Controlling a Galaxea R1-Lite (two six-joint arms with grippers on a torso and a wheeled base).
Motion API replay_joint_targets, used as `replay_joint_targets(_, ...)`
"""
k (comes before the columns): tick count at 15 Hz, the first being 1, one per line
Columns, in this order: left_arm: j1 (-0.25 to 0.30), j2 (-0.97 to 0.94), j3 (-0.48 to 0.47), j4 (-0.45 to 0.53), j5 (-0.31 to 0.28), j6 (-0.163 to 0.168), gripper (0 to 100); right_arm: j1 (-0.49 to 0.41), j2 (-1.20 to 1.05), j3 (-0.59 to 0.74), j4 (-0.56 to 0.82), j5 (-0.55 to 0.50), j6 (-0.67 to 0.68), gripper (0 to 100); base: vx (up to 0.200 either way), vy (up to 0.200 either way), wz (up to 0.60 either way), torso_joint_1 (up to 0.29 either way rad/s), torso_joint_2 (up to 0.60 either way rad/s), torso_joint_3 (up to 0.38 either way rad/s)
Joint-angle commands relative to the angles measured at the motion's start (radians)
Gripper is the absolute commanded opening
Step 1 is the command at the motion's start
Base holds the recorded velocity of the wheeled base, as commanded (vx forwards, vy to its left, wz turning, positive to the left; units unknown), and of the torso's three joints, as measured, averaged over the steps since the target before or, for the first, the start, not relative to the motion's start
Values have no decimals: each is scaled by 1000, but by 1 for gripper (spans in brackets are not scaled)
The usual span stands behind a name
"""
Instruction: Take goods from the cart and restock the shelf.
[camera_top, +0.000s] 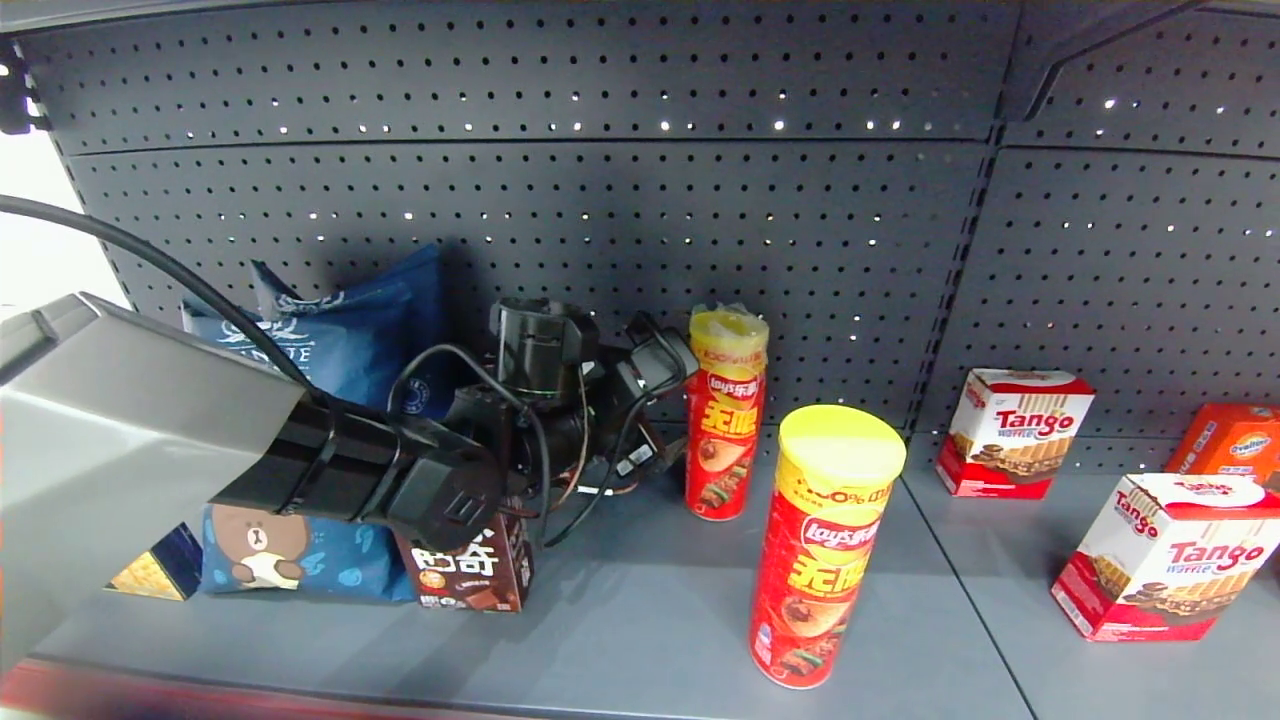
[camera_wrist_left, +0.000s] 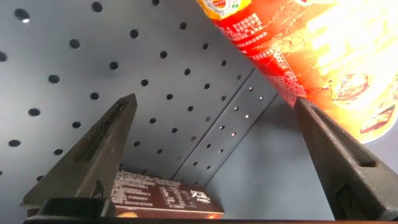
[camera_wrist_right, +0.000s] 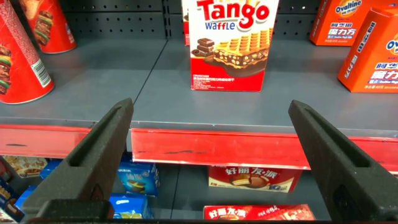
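Note:
My left arm reaches deep into the grey shelf, its wrist just left of the rear red chip can with a yellow lid. My left gripper is open and holds nothing. A red chip can lies just outside one finger, with the pegboard back wall ahead. A brown chocolate box stands under the arm and appears as the brown box past the fingers. A second chip can stands nearer the front. My right gripper is open and empty, in front of the shelf's red edge strip.
Blue snack bags and a bear-print bag sit at the left. Tango wafer boxes and an orange box stand at the right. Bare shelf lies between the cans and boxes. A lower shelf holds red boxes.

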Motion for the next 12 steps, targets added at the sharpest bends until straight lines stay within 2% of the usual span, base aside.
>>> replay_joint_targets(1, -8, 7, -8, 1, 0, -1, 100, 0, 1, 0, 0, 2, 0, 100, 0, 0, 0, 0, 0, 0)
replay_joint_targets(12, -43, 31, -37, 5, 5, -1, 100, 0, 1, 0, 0, 2, 0, 100, 0, 0, 0, 0, 0, 0)
